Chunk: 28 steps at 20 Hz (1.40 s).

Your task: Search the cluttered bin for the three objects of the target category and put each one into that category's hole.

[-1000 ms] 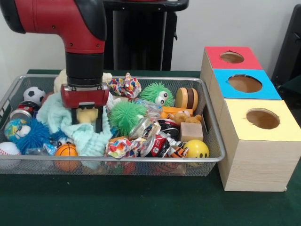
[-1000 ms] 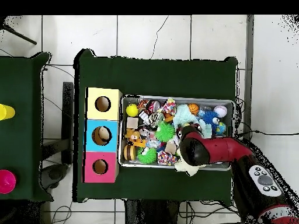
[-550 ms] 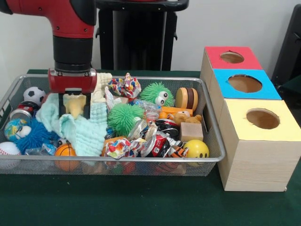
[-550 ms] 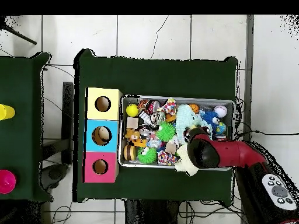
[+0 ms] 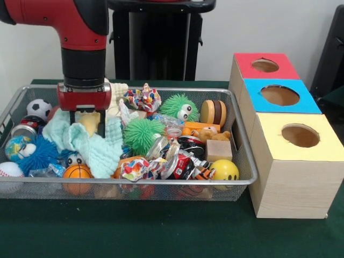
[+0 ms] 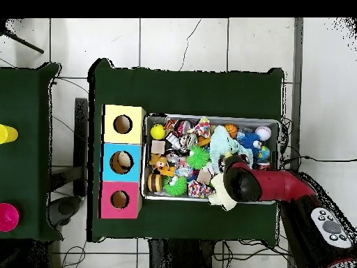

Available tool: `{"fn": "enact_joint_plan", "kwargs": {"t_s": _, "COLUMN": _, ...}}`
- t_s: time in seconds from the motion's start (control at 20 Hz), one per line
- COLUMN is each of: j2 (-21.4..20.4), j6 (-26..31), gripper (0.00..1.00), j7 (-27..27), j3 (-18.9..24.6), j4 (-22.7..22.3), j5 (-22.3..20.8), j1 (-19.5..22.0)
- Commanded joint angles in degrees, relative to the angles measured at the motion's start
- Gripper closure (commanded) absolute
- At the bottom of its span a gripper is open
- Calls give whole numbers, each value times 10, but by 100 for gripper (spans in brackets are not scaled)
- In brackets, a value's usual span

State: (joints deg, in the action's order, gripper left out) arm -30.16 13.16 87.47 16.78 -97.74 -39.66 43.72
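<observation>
The silver wire-mesh bin [image 5: 134, 181] is full of toys; it also shows in the overhead view [image 6: 209, 116]. A tan-brown teddy bear [image 5: 207, 133] lies at its right side next to a wooden block, also seen from above [image 6: 162, 166]. My gripper [image 5: 87, 124] reaches down into the bin's back left part, among a mint-green cloth [image 5: 99, 148]. A pale yellow soft thing [image 5: 89, 120] sits right at the gripper; I cannot tell what it is. No yellow duck with an orange beak shows clearly. From above, the arm [image 6: 244, 183] hides the gripper.
Three wooden boxes with round holes stand right of the bin: red top [image 5: 266, 65], blue top [image 5: 280, 95], yellow top [image 5: 300, 135]. Green spiky balls [image 5: 141, 134], a basketball [image 5: 78, 172], a smiley ball [image 5: 224, 170], a soccer ball [image 5: 38, 107] and crumpled wrappers fill the bin.
</observation>
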Motion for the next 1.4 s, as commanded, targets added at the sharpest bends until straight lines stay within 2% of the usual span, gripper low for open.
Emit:
{"fn": "enact_joint_plan", "kwargs": {"t_s": 0.05, "j2": 54, "j6": 81, "gripper": 0, "j7": 20, "j3": 3, "j4": 18, "j5": 23, "j1": 6}}
{"fn": "enact_joint_plan", "kwargs": {"t_s": 0.5, "j2": 32, "j6": 104, "gripper": 0, "j7": 14, "j3": -3, "j4": 5, "j5": 43, "j1": -2}}
{"fn": "enact_joint_plan", "kwargs": {"t_s": 1.0, "j2": -35, "j6": 172, "gripper": 0, "j7": 5, "j3": -1, "j4": -35, "j5": 81, "j1": -10}}
{"fn": "enact_joint_plan", "kwargs": {"t_s": 1.4, "j2": -56, "j6": 191, "gripper": 0, "j7": 14, "j3": 1, "j4": -53, "j5": 93, "j1": -12}}
